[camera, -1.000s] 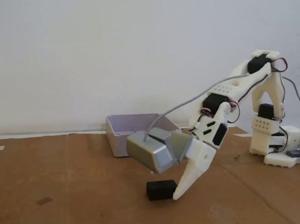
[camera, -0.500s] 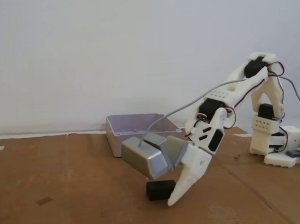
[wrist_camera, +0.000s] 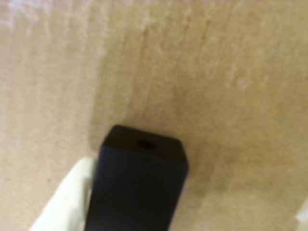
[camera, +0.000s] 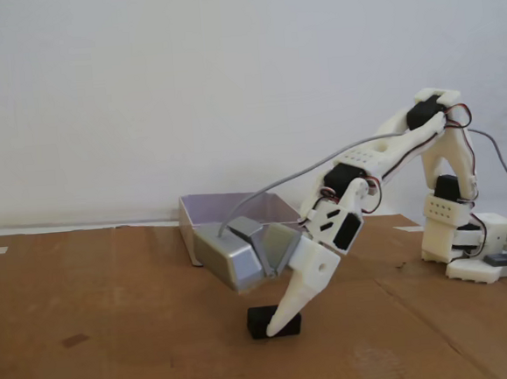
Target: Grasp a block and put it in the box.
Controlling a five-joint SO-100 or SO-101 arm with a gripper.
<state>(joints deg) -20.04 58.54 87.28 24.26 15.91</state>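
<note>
Gripper: the gripper [camera: 280,325] is tipped down onto the cardboard sheet [camera: 115,323], its white front finger [camera: 299,302] crossing the near face of the block. The fingers stand apart and are not yet clenched; in the wrist view 1 pale finger [wrist_camera: 67,202] lies against the block's left side, and only a sliver of the other shows at the far right edge, well clear.

Block: the block [camera: 266,322] sits flat on the cardboard, right at the fingertips, between them. From the wrist it fills the lower middle [wrist_camera: 137,183], with 1 small hole in its top end.

Box: the box [camera: 205,218] stands behind the gripper, beyond the grey camera housing [camera: 231,260], apart from the block.

Handling: probably light and rigid, a matte solid brick; a matte face should not slip much, though the blurred wrist picture leaves the surface hard to judge.

Hold: across the 2 long side faces, near the middle of its length, fingers low enough to catch most of its height.
</note>
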